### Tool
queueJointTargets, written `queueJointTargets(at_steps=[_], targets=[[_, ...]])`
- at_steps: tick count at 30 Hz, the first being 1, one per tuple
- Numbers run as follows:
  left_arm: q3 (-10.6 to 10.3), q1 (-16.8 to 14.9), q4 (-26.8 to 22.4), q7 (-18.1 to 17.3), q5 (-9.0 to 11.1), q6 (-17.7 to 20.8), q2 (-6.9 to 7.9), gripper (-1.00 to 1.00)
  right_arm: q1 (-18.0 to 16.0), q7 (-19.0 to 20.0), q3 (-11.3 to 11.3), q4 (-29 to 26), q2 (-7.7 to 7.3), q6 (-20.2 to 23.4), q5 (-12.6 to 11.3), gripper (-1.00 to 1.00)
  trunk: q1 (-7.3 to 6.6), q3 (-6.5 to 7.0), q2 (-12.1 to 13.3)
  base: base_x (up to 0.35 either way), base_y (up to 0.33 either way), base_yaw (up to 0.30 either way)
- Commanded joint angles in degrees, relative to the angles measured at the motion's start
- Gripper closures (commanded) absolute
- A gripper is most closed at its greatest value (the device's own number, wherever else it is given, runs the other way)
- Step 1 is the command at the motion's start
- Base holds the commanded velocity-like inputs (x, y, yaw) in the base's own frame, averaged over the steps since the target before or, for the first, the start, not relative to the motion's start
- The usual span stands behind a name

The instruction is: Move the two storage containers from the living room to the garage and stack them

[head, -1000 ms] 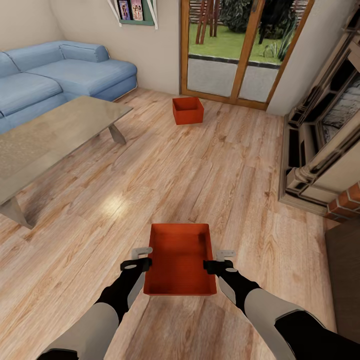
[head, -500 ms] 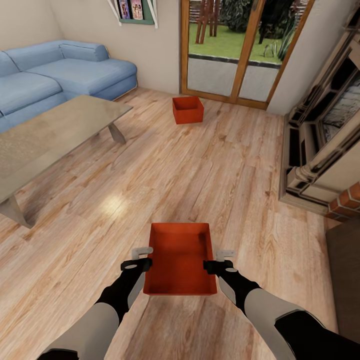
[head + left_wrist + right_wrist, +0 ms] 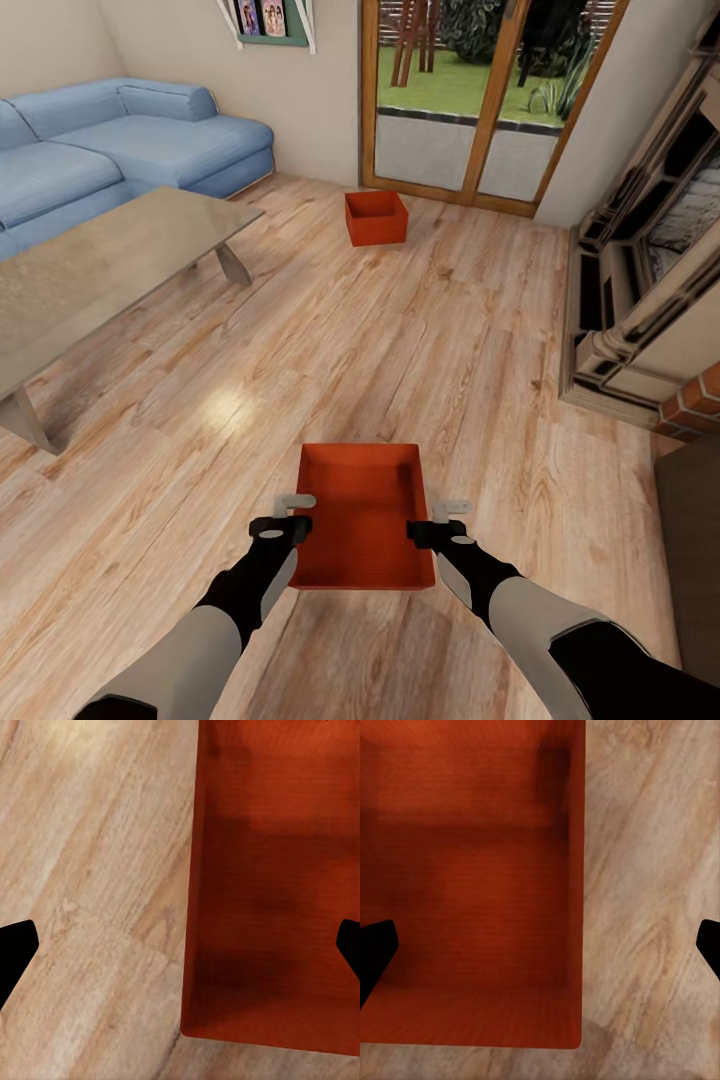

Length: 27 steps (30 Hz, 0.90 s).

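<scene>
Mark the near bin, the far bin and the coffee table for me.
near bin (image 3: 360, 520), head view, on its inner bottom.
far bin (image 3: 378, 230), head view, on its front wall.
coffee table (image 3: 90, 275), head view, on the bare glass top.

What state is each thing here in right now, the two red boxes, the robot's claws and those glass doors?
Near container: empty, upright on the wood floor, one gripper over each long wall.
Far container: upright, on the floor by the glass doors.
Left gripper: open, astride the near container's wall.
Right gripper: open, astride the opposite wall.
Glass doors: closed.
</scene>
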Motion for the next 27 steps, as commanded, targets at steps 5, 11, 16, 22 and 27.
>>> queueJointTargets(at_steps=[5,11,16,22,27], targets=[[-0.52,0.00,-0.09,0.57,0.40,0.29,0.09,-1.00,-0.03,-0.29,0.49,0.03,0.00,0.20,-0.58,-1.00,0.00,-0.03,-0.02,0.000,0.000,0.000],[-0.57,0.00,-0.09,0.59,0.41,0.20,0.09,-1.00,-0.03,-0.34,0.50,0.03,-0.04,0.08,-0.60,-1.00,0.00,-0.03,-0.02,0.000,0.000,0.000],[-0.57,-0.02,-0.09,0.59,0.39,0.11,0.10,-1.00,-0.03,-0.34,0.49,0.03,-0.02,-0.07,-0.64,-1.00,0.00,-0.03,-0.02,0.000,0.000,0.000],[-0.62,0.00,-0.09,0.41,0.46,0.02,0.14,-1.00,-0.03,-0.35,0.53,0.03,0.00,-0.09,-0.65,-1.00,1.09,-0.93,-2.02,0.000,0.000,0.000],[-0.63,-0.01,-0.09,0.36,0.52,0.01,0.13,-1.00,-0.03,-0.35,0.51,0.03,0.00,-0.06,-0.66,-1.00,2.19,-1.83,-4.03,0.000,0.000,0.000]])
